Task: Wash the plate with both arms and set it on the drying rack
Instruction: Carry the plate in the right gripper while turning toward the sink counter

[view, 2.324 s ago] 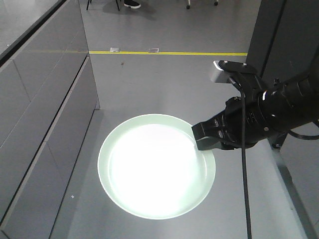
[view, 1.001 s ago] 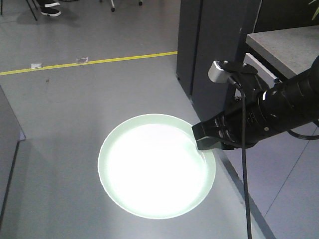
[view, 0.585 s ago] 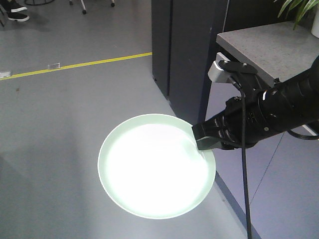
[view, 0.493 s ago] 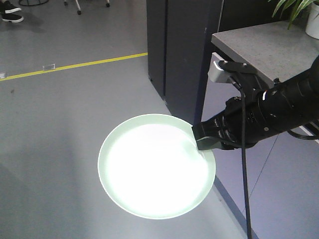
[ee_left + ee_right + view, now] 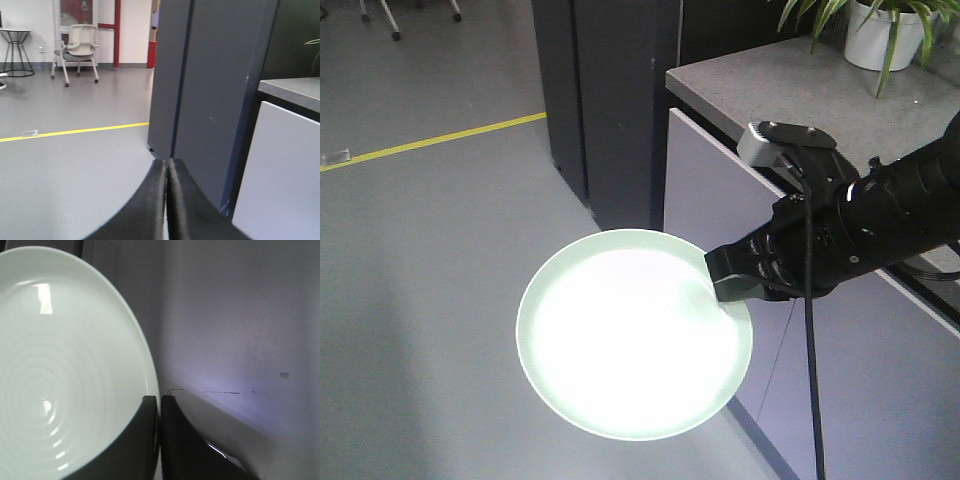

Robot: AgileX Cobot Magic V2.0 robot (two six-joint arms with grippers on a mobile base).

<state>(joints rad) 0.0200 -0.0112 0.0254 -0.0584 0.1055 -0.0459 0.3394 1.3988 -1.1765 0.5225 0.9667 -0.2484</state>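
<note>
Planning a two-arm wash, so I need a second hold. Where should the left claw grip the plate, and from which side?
Grip the free rim of the plate, opposite the right claw, coming from the robot's left. Held about level, it offers only that thin edge. The left claw is shut; open it first.

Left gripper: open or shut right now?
Shut. The left wrist view shows the left gripper with fingers pressed together, nothing between them.

Grey floor [image 5: 420, 260] crossed by a yellow line [image 5: 430, 142], dark pillar [image 5: 610, 90] beside a speckled bench [image 5: 790, 85] bearing a potted plant [image 5: 880, 35].
</note>
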